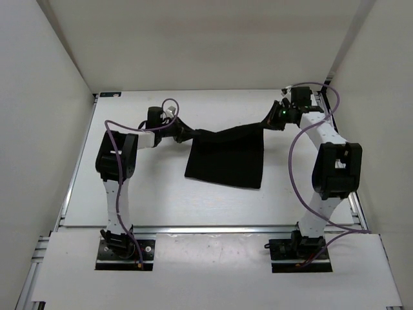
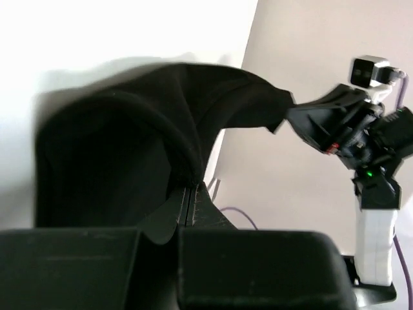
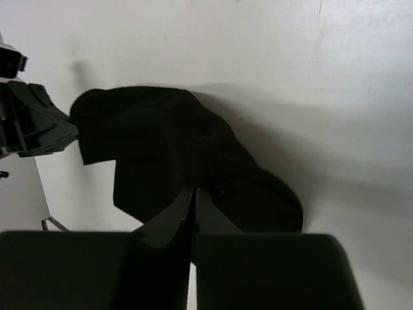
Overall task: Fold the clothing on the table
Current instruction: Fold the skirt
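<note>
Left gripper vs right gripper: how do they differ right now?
Left gripper pinches the clothing's left corner; right gripper pinches its right corner. Right gripper sits nearer the table's far edge than left gripper. Shared: both shut on the clothing, stretching it between them.

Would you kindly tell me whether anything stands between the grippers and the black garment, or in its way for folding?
Nothing visible does. The left gripper and right gripper are each shut on a far corner of the garment, and nothing else lies on the table.
</note>
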